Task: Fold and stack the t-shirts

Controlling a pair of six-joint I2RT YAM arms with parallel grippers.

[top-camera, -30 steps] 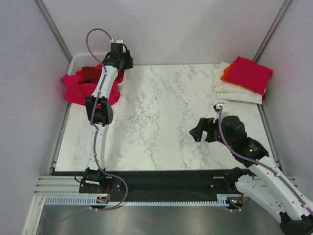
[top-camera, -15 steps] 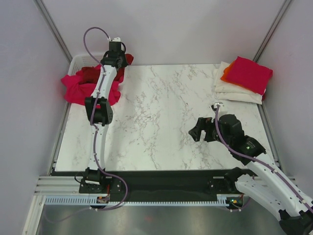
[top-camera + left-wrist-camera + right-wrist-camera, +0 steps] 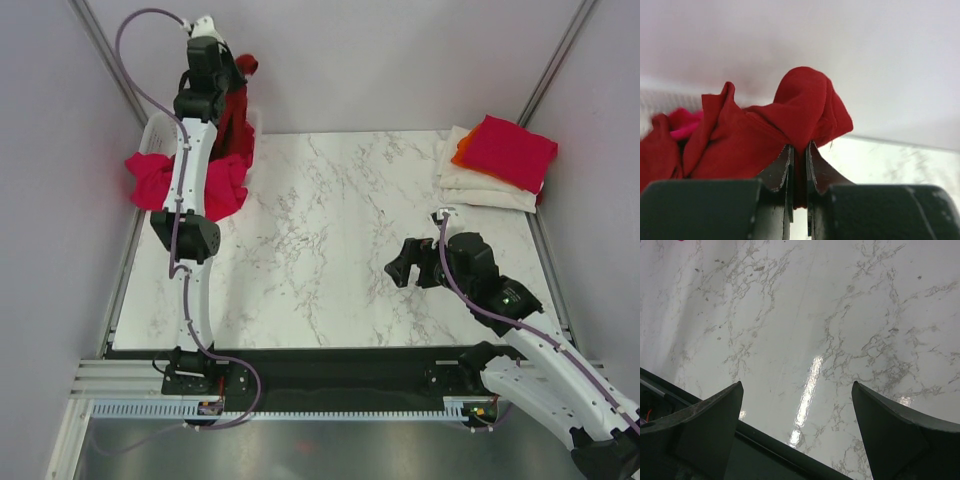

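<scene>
fingers (image 3: 777, 175) pinch a fold of the dark red t-shirt (image 3: 805, 102); pink cloth (image 3: 684, 127) peeks at left.

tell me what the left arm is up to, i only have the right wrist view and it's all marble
Observer: The left gripper is shut on the dark red t-shirt, held up over the basket at the far left corner.
Operator: anything folded so far
Observer: Yes, a folded stack sits at the far right corner, with cream-white shirts below, an orange shirt between and a magenta shirt on top.
Operator: what's left in the basket
Observer: A pink heap that spills over its rim.
</scene>
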